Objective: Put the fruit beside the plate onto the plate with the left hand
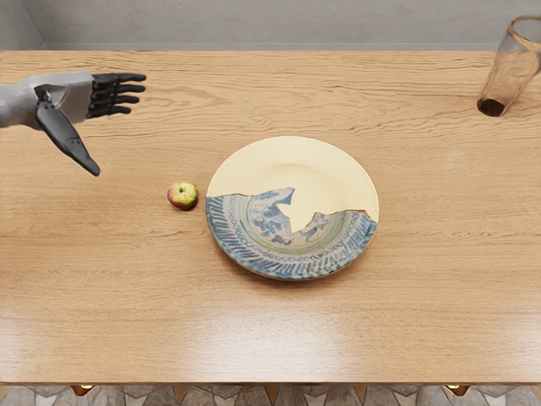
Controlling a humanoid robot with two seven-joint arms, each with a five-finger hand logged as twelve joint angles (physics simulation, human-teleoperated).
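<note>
Apple point(183, 195) is seen on the table point(270, 338), just beside the left rim of the plate point(292, 169). A thin strip of wood shows between them, so no contact is judged. It is not on the plate yet. The fruit is roundish, so no long axis needs to be matched; the stem dimple appears to point up.

The plate is wide and shallow, with bare cream and a blue pattern and nothing on it. Plenty of landing room is judged once the low rim is cleared.

Left hand point(84, 101) is held at the far left, well apart from the apple. Its fingers are stretched out flat toward picture right, the thumb is angled down, and nothing is gripped. Its height above the table cannot be told.

Key relation: the apple lies down and to the right of the hand in the head view, with the plate directly beyond it on the same side. A reach in that direction, then a short carry right over the rim, is called for.

The wood around the apple is open on the left, near and far sides. A glass point(510, 68) stands at the far right corner, well out of the path. The right arm is not seen.
</note>
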